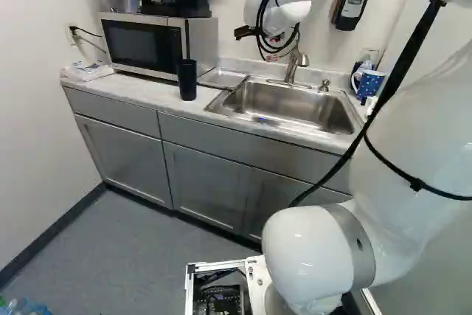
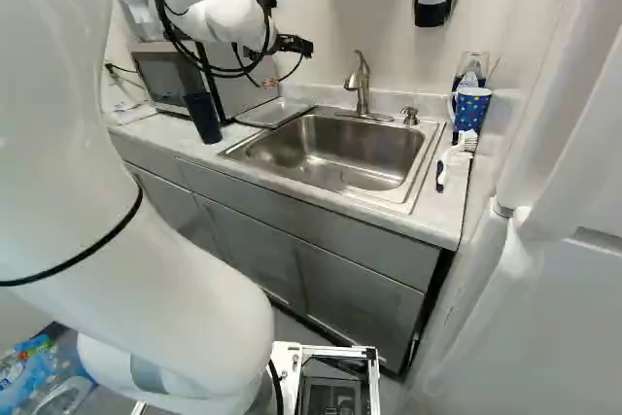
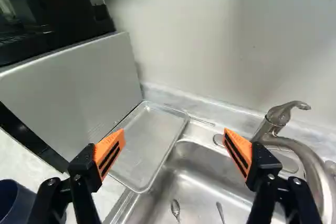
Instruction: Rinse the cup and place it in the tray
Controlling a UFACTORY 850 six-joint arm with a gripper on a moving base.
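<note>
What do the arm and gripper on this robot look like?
The arm is glossy white with rounded segments, a grey band at a lower joint and black cables along it. The black gripper has two fingers with wedge-shaped orange pads marked by black stripes.

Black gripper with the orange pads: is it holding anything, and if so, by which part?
Nothing is held: the gripper is open, its fingers standing wide apart with nothing gripped between them.
</note>
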